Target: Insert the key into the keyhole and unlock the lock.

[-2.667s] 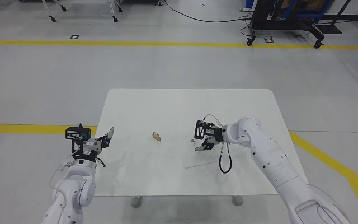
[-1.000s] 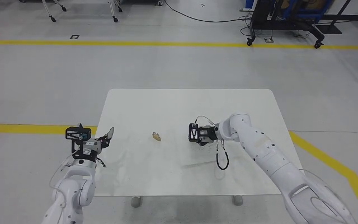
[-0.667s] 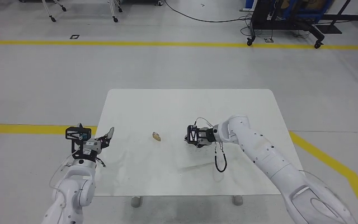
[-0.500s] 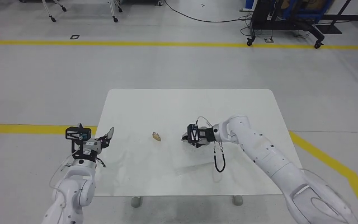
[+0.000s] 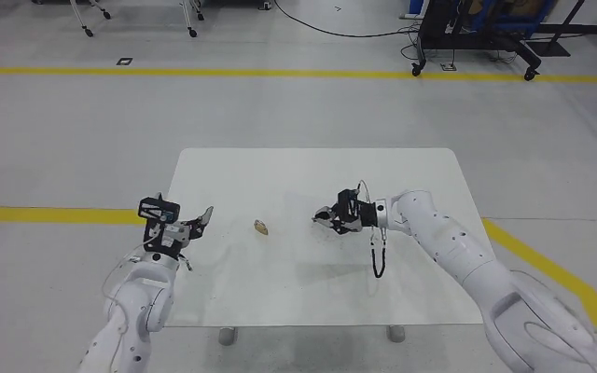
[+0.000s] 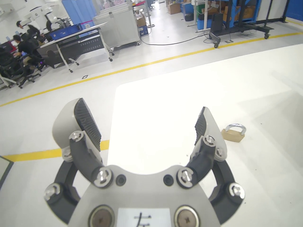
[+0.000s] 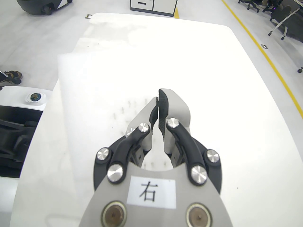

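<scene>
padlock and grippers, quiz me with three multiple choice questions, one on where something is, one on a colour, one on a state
1. Where is the padlock?
A. in a gripper
B. on the table
C. on the floor

2. What colour is the padlock's body?
A. blue
B. black
C. brass

3. How is the left gripper?
A. open, holding nothing
B. shut on the padlock
C. shut on a cable

Answers:
1 B, it rests on the white tabletop with nothing gripping it.
2 C, the body is tan brass under a silver shackle.
3 A, its fingers stand wide apart with bare table between them.
</scene>
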You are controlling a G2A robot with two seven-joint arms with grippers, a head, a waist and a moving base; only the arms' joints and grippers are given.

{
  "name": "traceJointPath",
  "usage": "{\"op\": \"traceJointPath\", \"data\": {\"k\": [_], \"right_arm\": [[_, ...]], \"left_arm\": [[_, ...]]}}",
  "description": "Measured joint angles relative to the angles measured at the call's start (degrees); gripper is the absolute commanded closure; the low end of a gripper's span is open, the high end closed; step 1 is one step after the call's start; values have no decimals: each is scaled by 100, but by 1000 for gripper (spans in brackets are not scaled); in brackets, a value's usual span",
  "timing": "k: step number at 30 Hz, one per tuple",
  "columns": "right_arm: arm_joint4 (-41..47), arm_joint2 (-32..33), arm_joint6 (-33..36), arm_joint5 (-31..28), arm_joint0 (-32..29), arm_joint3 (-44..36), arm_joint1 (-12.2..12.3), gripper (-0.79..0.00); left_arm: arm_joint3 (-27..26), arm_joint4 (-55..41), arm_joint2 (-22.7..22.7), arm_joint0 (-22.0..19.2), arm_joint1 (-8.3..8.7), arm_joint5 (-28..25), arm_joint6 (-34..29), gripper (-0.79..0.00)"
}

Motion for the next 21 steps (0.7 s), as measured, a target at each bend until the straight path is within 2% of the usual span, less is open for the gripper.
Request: {"op": "traceJointPath", "data": {"k": [6,11,16,21], "right_arm": [[346,-29,518,317,149,387,-170,0],[603,-65,764,390,238,641,-304,0],[744,-117,937,497,323,911,-434,0],[801,-167,1023,599,388,1114,-543,0]], "left_arm": [[278,209,1124,-1034,-137,-464,-776,-785],[793,459,1935,-1902,-303,-361,-1275,-785],[1632,531,2651,-2715,-515,-246,-1723,-785],[2562,427,3192,-3387,-738,-225,-1913,-785]]}}
